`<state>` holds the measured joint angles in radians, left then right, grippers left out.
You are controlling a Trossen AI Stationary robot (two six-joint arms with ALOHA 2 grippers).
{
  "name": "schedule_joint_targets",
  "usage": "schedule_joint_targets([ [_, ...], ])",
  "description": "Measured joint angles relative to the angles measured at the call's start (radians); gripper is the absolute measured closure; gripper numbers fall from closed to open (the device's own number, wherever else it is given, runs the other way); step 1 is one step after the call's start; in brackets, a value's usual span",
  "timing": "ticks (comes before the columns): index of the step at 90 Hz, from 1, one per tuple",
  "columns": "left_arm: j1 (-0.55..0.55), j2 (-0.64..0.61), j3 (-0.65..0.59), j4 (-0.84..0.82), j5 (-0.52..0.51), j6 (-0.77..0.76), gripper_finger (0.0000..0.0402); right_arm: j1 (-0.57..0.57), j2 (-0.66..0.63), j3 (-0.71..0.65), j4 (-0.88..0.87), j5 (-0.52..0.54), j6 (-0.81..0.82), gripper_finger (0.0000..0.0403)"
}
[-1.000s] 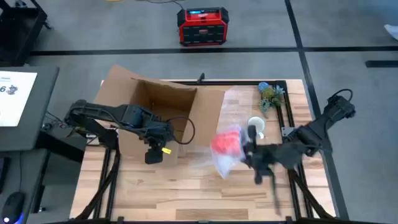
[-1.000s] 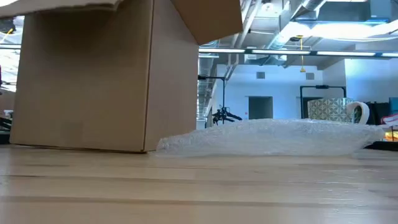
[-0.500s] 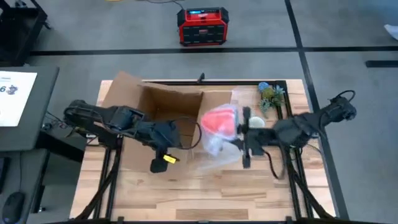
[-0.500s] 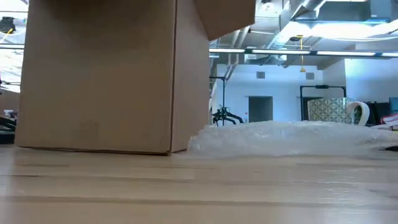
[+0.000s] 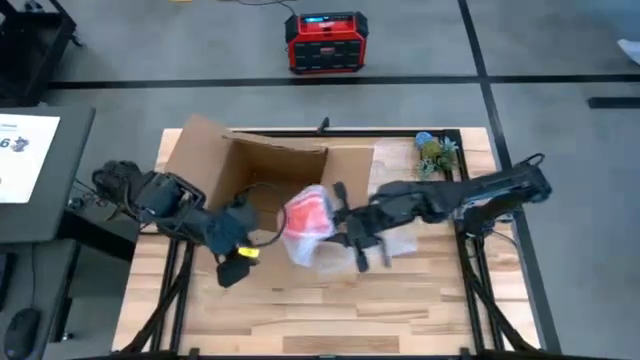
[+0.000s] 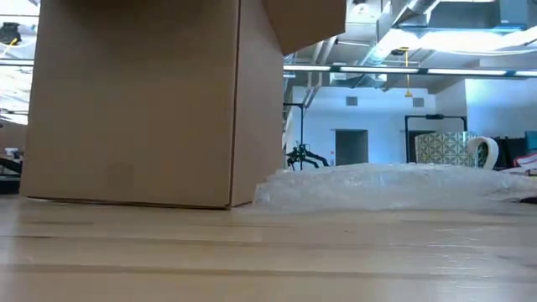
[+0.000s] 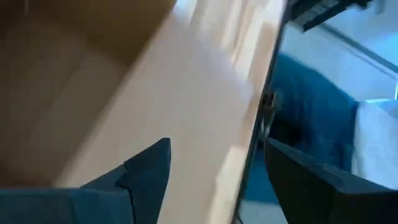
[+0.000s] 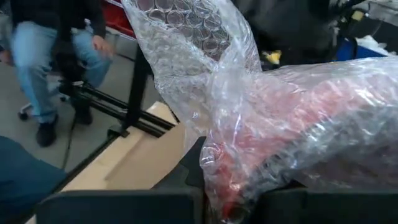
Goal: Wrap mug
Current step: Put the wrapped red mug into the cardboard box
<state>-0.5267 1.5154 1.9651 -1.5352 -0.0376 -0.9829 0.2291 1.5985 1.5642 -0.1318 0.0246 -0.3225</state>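
Progress is being made: the bubble-wrapped red item [image 5: 307,222], clamped in the right pincer [image 5: 335,228], is being carried leftward to the cardboard box [image 5: 262,170]; the left pincer [image 5: 232,272] is being held open, empty.

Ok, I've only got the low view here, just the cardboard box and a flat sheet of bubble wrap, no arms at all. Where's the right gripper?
Observer: The right gripper is above your frame, beside the cardboard box's open side, shut on a red bundle in bubble wrap.
Operator: And the left one?
Observer: The left gripper is open and empty, near the box's front on the left of the table.
Operator: Anyone nearby?
Observer: A person in jeans sits beyond the table, in the right wrist view.
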Motion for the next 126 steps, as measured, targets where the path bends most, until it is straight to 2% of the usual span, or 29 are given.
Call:
schedule_joint_targets([
  [7,-0.054,0.013,-0.025,0.001,0.052,-0.068,0.0166,-0.025,0.071,0.072,-0.043,0.0,0.001,0.0385],
  [15,-0.125,0.031,-0.039,-0.003,0.025,-0.117,0.0166,-0.054,0.155,0.16,-0.14,-0.004,0.014,0.0385],
  [37,-0.31,0.12,-0.04,-0.034,-0.217,-0.216,0.0166,-0.115,0.289,0.317,-0.465,-0.001,0.096,0.0385],
  [50,-0.402,0.176,-0.04,-0.035,-0.302,-0.312,0.0166,-0.12,0.285,0.323,-0.622,-0.001,0.129,0.0385],
  [62,-0.474,0.211,-0.04,-0.036,-0.32,-0.437,0.0166,-0.113,0.248,0.322,-0.725,-0.001,0.144,0.0385],
  [75,-0.564,0.232,-0.04,-0.037,-0.478,-0.566,0.0166,-0.113,0.174,0.325,-0.87,-0.001,0.197,0.0385],
  [85,-0.608,0.253,-0.04,-0.035,-0.637,-0.594,0.0166,-0.104,0.137,0.324,-0.848,0.0,0.191,0.0385],
  [94,-0.621,0.266,-0.05,-0.035,-0.745,-0.581,0.0166,-0.078,0.104,0.324,-0.739,0.006,0.152,0.0385],
  [107,-0.608,0.269,-0.128,-0.037,-0.784,-0.565,0.0166,-0.05,0.091,0.327,-0.576,-0.004,0.13,0.0385],
  [126,-0.551,0.27,-0.269,-0.037,-0.799,-0.533,0.0166,-0.086,0.183,0.326,-0.575,0.005,0.152,0.0385],
])
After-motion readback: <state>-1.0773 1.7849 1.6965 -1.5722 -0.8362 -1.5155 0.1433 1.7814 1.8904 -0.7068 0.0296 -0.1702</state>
